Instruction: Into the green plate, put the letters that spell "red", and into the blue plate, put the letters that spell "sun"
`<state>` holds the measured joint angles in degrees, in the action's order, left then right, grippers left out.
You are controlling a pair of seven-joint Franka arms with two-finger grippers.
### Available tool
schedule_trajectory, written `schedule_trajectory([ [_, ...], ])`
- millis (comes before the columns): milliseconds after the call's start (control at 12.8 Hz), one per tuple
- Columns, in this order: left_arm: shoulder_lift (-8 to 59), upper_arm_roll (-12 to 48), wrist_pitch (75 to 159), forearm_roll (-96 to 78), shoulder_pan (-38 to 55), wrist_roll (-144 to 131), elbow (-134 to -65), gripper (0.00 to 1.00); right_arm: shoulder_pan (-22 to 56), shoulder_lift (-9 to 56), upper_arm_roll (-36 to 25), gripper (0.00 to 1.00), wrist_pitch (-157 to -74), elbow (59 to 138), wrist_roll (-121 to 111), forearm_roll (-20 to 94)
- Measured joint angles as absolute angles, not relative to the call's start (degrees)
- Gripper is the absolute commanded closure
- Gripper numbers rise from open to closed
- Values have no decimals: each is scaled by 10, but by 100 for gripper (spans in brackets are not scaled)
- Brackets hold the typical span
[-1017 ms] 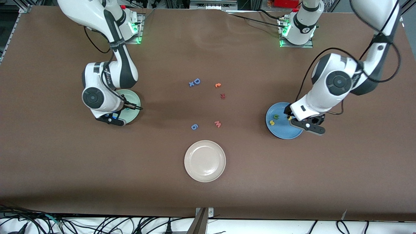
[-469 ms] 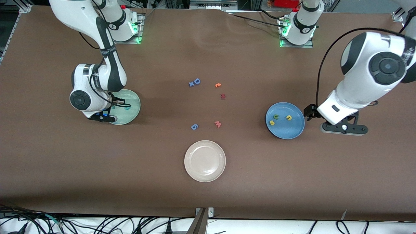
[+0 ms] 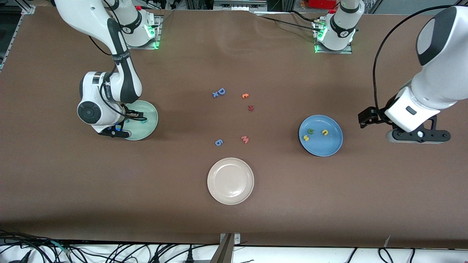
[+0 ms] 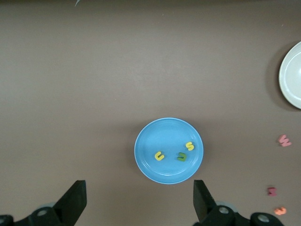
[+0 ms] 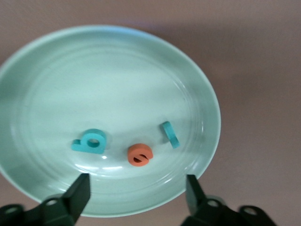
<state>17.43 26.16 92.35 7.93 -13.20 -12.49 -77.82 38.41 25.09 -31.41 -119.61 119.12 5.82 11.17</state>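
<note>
The green plate [image 5: 117,70] holds a teal "d" shape [image 5: 90,141], an orange "e" [image 5: 140,154] and a thin teal "r" [image 5: 169,134]. My right gripper [image 5: 137,195] hangs open just over that plate's rim [image 3: 150,109], with nothing between its fingers. The blue plate [image 4: 160,134] holds a yellow arch [image 4: 159,156], a green arch [image 4: 181,156] and a yellow "s" [image 4: 189,146]. My left gripper [image 4: 138,202] is open and empty, high over bare table beside the blue plate [image 3: 331,149], toward the left arm's end [image 3: 416,137].
In the table's middle lie a blue "D" with a small "x" [image 3: 219,92], an orange letter [image 3: 245,95], a dark red letter [image 3: 250,107], a pink "w" [image 3: 245,139] and a blue "6" [image 3: 218,142]. A cream plate [image 3: 230,180] sits nearer the front camera.
The left arm has lifted off the blue plate and swung toward its own end of the table. The right arm has shifted slightly over the green plate.
</note>
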Motion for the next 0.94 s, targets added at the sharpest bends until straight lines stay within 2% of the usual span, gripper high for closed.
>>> schedule_trajectory([
  [156, 171, 259, 923, 43, -152, -125, -773, 0, 384, 230, -323, 1, -1181, 1176, 58, 112],
  [391, 144, 211, 921, 7, -140, -123, -767, 0, 384, 191, -351, 1, -1106, 1119, 56, 112],
  [626, 122, 129, 910, 2, -72, -123, -776, 0, 384, 173, -383, 1, -977, 999, 55, 112],
  [782, 112, 77, 911, 2, -18, -123, -804, 0, 384, 169, -397, 1, -938, 935, 55, 112],
  [939, 94, 51, 913, 2, 14, -123, -830, 0, 384, 168, -416, 1, -900, 881, 50, 112],
])
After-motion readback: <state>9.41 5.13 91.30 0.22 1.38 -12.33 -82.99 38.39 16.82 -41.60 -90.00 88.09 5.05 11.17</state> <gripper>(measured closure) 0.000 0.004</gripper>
